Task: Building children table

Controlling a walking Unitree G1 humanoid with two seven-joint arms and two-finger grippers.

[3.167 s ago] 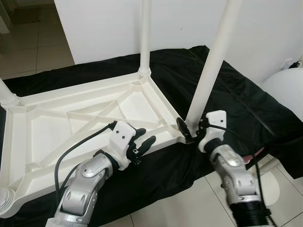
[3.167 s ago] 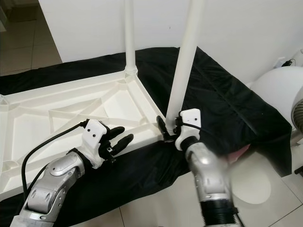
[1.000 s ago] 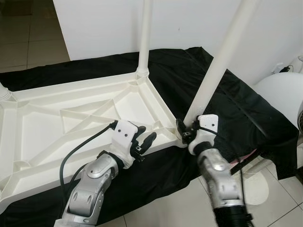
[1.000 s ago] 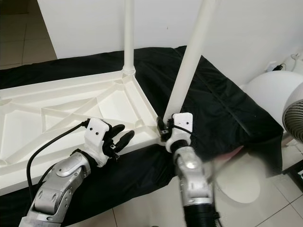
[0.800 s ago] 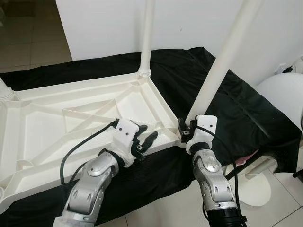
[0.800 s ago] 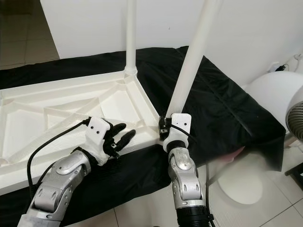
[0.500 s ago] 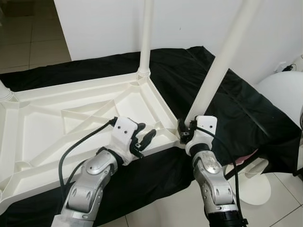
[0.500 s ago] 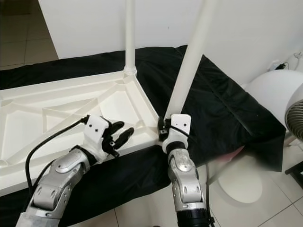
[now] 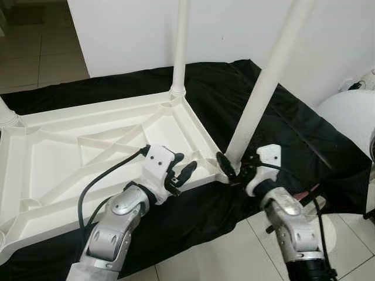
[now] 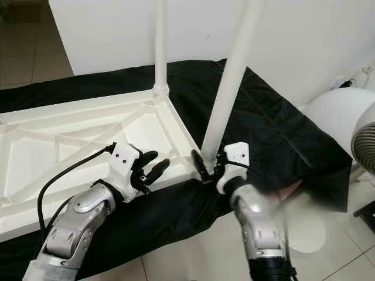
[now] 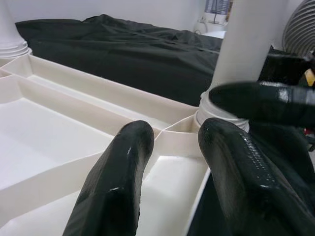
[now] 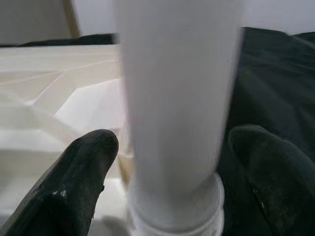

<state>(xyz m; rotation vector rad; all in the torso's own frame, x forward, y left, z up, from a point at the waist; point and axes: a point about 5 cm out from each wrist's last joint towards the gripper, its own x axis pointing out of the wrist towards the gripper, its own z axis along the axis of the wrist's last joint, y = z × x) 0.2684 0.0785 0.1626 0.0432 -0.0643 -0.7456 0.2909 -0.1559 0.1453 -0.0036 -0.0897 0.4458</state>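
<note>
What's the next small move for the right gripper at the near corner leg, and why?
Probably close the right gripper on the leg and twist it. Its open fingers straddle the leg's base at the tabletop corner socket, while the left gripper hovers near the rim.

Your left gripper [image 9: 180, 173] is hovering low, fingers parted — empty | your right gripper [image 9: 234, 169] is reaching forward, fingers spread wide.

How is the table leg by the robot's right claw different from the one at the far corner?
The near leg leans to one side; the far leg stands straight up. The right claw has a finger on each side of the near leg's base; the far leg stands alone. Both are white tubes in corners of the upside-down tabletop.
</note>
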